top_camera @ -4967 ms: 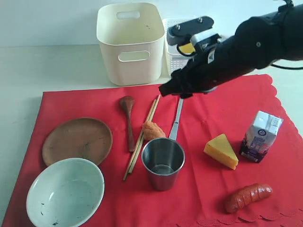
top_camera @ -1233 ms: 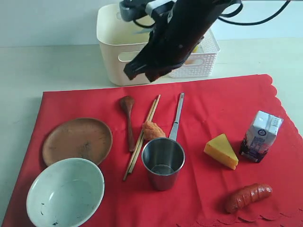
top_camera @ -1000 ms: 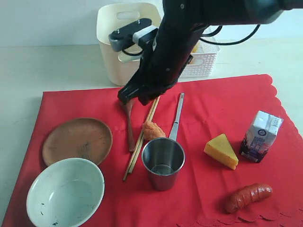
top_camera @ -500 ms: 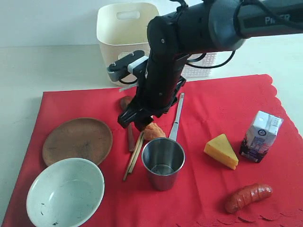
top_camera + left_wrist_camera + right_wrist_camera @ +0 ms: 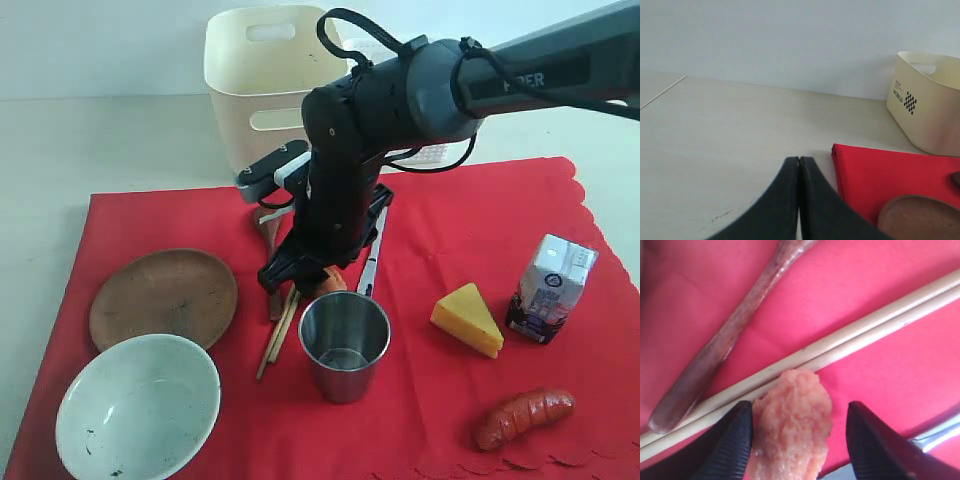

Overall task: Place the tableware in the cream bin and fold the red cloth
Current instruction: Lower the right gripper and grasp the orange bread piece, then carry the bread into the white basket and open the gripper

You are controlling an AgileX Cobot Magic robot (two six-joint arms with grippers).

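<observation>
two spread fingers (image 5: pixel 735 440) of the right gripper (image 5: pixel 801 415) straddle the orange lump (image 5: pixel 792 405), gripping nothing — the chopsticks (image 5: pixel 855 332) lie just beyond, lengthwise along the finger-to-finger line.

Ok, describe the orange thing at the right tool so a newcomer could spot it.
On the red cloth, find the steel cup near the middle. Just behind its rim, an orange lump lies against the pale chopsticks, inside the open right tool. It alone looks rough and crumbly; the yellow cheese wedge and the sausage are smooth.
</observation>
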